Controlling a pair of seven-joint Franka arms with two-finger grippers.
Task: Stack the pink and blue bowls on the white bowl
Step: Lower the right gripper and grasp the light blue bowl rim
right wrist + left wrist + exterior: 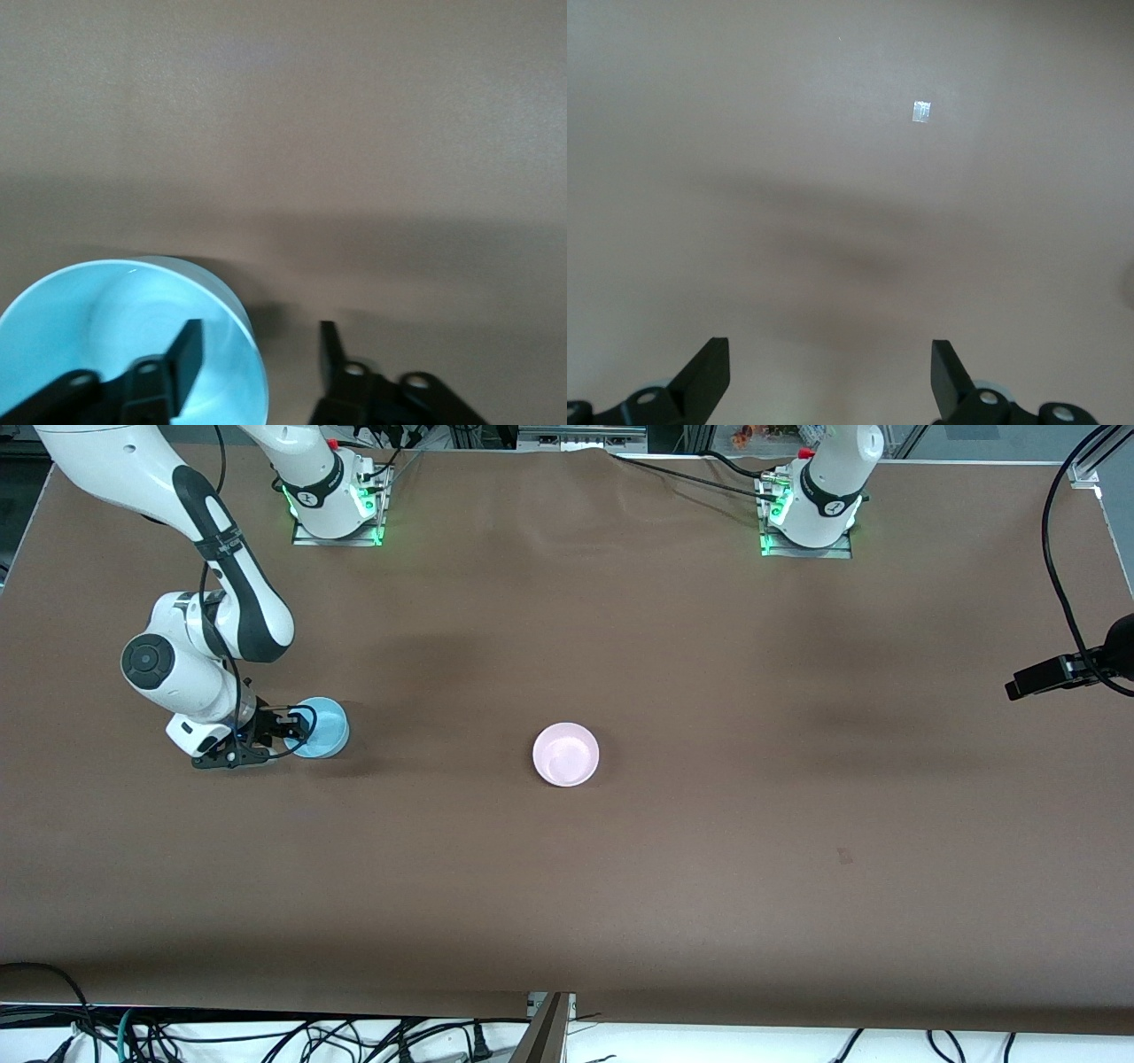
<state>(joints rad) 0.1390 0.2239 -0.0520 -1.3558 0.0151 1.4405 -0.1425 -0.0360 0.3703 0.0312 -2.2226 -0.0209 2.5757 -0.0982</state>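
Two bowls visible: blue bowl [321, 727] at table's 9 o'clock, pink bowl [566, 754] mid-table. Right gripper [282, 726] jaws straddle the blue rim, not yet clamped; left gripper [830, 376] released, waiting. Next: clamp, lift, carry onto pink.

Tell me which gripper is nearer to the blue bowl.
Right. The right gripper straddles the blue bowl's rim, one finger inside and one outside, toward the right arm's end of the table. The left gripper waits over bare table, with no bowl in its wrist view.
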